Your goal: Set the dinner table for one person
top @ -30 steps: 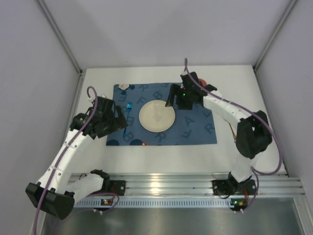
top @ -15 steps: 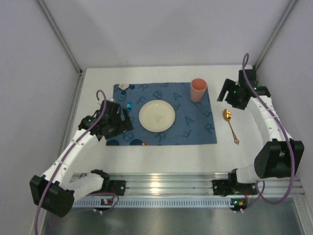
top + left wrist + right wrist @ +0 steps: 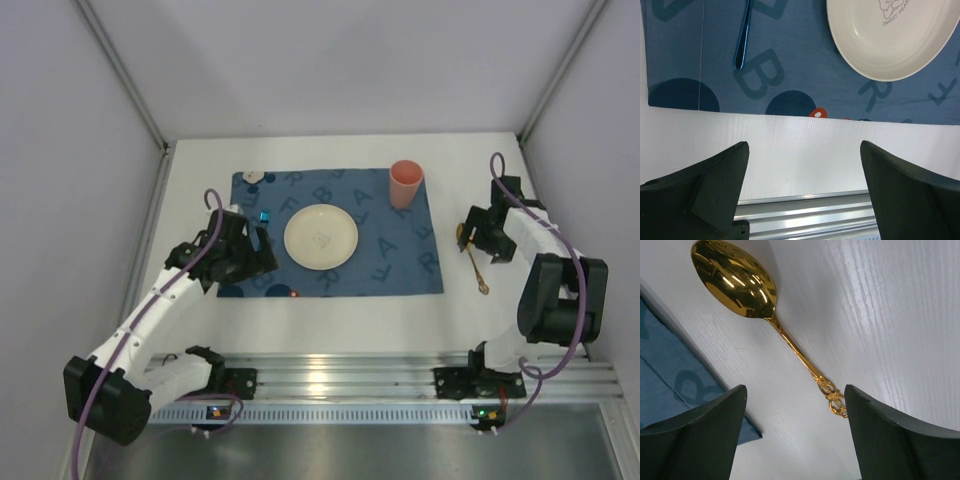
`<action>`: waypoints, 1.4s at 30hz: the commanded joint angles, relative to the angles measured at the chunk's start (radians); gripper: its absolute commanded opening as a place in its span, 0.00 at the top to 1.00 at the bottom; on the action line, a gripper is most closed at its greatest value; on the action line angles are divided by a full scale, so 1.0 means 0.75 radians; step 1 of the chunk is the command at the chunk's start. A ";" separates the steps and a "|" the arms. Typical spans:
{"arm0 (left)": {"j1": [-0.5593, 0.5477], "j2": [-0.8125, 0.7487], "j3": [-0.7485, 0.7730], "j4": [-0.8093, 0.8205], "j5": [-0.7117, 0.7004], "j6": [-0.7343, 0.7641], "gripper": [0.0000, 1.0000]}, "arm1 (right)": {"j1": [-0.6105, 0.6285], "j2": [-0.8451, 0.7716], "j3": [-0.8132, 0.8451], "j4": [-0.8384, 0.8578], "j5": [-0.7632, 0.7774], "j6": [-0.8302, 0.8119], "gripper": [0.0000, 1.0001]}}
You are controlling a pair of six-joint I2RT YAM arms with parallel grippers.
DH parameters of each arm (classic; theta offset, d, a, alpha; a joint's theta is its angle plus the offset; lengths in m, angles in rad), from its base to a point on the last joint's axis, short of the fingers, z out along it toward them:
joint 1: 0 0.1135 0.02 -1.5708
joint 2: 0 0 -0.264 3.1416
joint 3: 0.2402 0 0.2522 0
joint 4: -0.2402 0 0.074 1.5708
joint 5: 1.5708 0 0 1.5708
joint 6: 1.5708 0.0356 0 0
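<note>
On the white dinner table (image 3: pixel 200 175) lies a dark blue lettered placemat (image 3: pixel 390 255). On it are a cream plate (image 3: pixel 320 236), an upright pink cup (image 3: pixel 405 183) and a blue utensil (image 3: pixel 264 216), whose handle shows in the left wrist view (image 3: pixel 742 37). A gold spoon (image 3: pixel 474 262) lies on the bare table right of the mat. My right gripper (image 3: pixel 474 240) is open low over the spoon (image 3: pixel 740 282), with the handle's end by one finger (image 3: pixel 875 425). My left gripper (image 3: pixel 255 262) is open and empty over the mat's near-left edge.
A silver aluminium rail (image 3: pixel 330 378) runs along the table's near edge and shows in the left wrist view (image 3: pixel 805 210). Grey walls close in the left, right and back. The plate (image 3: pixel 890 35) lies ahead and to the right of the left gripper (image 3: pixel 804 145).
My right arm has swung from the cup on the mat out to the right and come down over the gold spoon. The cup now stands alone. My left gripper shifted slightly right.
</note>
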 commanded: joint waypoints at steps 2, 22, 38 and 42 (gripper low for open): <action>-0.001 -0.027 -0.003 0.055 0.018 0.029 0.02 | -0.002 0.035 -0.024 0.122 0.020 -0.038 0.22; -0.003 0.045 0.055 0.016 0.011 0.002 0.02 | 0.151 0.350 0.141 0.069 0.304 -0.091 0.74; -0.003 0.151 0.138 0.030 0.013 0.047 0.02 | 0.217 0.425 0.131 0.083 0.311 -0.054 1.00; -0.003 0.178 0.173 0.030 0.013 0.066 0.02 | 0.215 0.350 0.180 0.053 0.337 -0.070 1.00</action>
